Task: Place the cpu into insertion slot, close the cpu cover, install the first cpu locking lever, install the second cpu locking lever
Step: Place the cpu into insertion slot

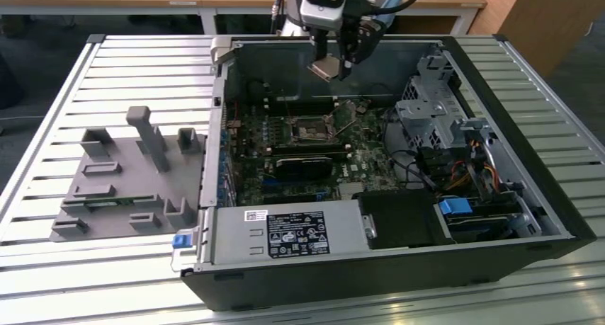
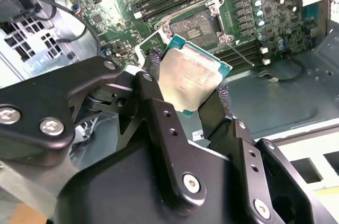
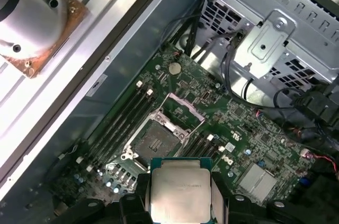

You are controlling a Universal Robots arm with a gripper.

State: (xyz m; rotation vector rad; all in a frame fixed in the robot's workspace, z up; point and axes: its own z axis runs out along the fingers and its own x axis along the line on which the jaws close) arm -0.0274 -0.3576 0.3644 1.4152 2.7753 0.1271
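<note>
Pale silver-grey metal is facing both wrist cameras: the cpu point(image 2: 188, 78) is sitting pinched between the 2 black fingers point(image 2: 159, 107) of the gripper point(image 1: 338, 61), which are clamping its opposite edges; the chip is hanging in the air over the motherboard point(image 1: 364, 162) and is not touching it.

The exterior view is giving the wider layout: an open black computer case point(image 1: 397, 286) is lying on its side on a slatted metal table point(image 1: 57, 91); the gripper is hanging inside the case opening, with the chip well above the insertion slot point(image 1: 310, 130). The first wrist view is looking down past the chip to the slot, which is lying bare with nothing seated in it; the cpu cover point(image 3: 186, 109) is appearing lifted open just beside the socket. The second wrist view is showing the chip's green edge and the fingers meeting it on 2 sides.

Inside the case, the board is lying on the floor; a black card point(image 1: 307, 168) is sitting near the slot; a grey box with a white label point(image 1: 283, 234) is filling the near corner; a perforated metal drive cage point(image 1: 435, 120) is occupying the exterior view's right. Outside the case, at the exterior view's left, a grey fixture point(image 1: 123, 176) is resting on the table.
</note>
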